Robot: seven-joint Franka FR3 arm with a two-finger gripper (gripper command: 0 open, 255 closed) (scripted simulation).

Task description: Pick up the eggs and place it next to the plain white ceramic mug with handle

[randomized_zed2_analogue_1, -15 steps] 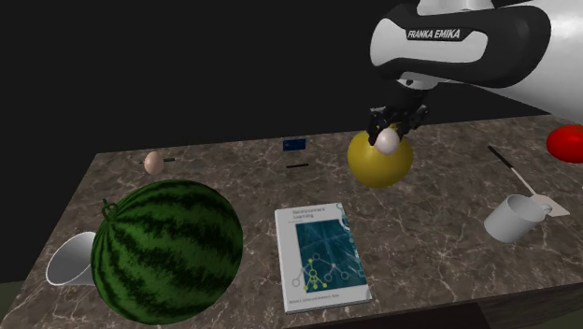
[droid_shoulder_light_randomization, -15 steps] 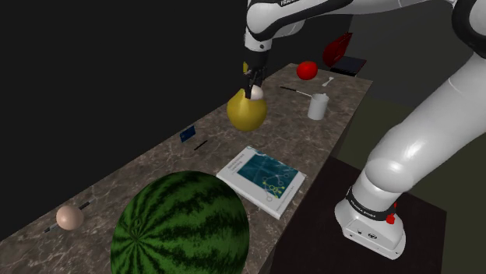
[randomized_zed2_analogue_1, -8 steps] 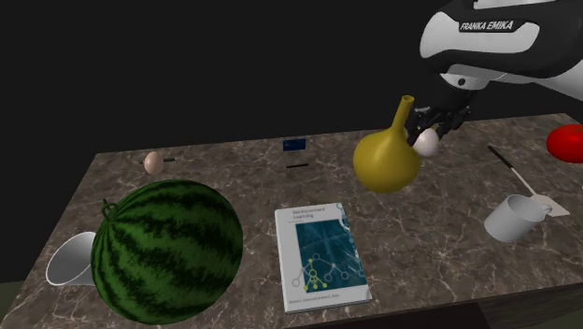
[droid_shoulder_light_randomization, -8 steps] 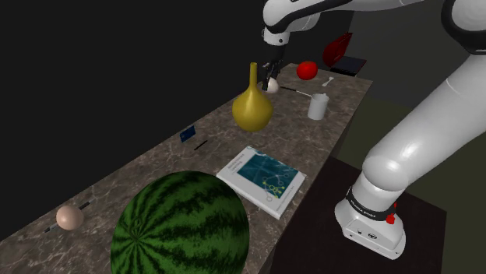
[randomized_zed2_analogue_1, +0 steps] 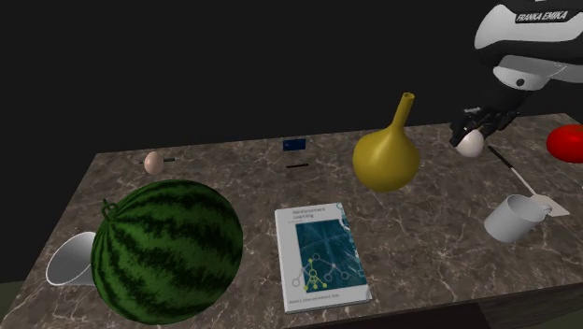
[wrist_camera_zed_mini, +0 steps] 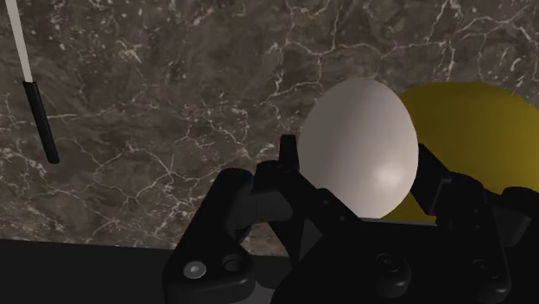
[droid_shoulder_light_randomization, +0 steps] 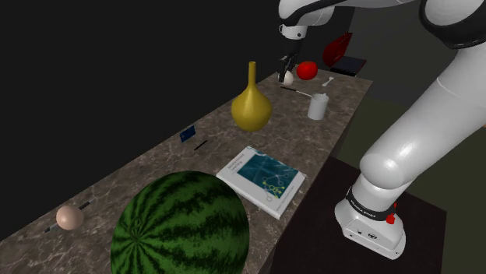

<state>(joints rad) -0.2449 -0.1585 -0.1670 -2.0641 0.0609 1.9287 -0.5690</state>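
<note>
Clamping the white oval egg (randomized_zed2_analogue_1: 471, 143) between 2 fingers, the all-black gripper (wrist_camera_zed_mini: 358, 173) holds it aloft over the dark marbled counter's (randomized_zed2_analogue_1: 420, 257) edge away from the stand, apart from the plain white handled mug (randomized_zed2_analogue_1: 512, 218), judged too low to clear the yellow long-necked vase (randomized_zed2_analogue_1: 385, 159).

The tabletop (randomized_zed2_analogue_1: 439, 252) looks like polished brown stone, veined in white. The egg (wrist_camera_zed_mini: 361, 129) is smooth and pale with a soft sheen, and the gripper (wrist_camera_zed_mini: 358, 155) is matt black. The yellow vase (randomized_zed2_analogue_1: 385, 161) is smooth and faintly glossy, the mug (randomized_zed2_analogue_1: 510, 219) a plain, matt white.
</note>
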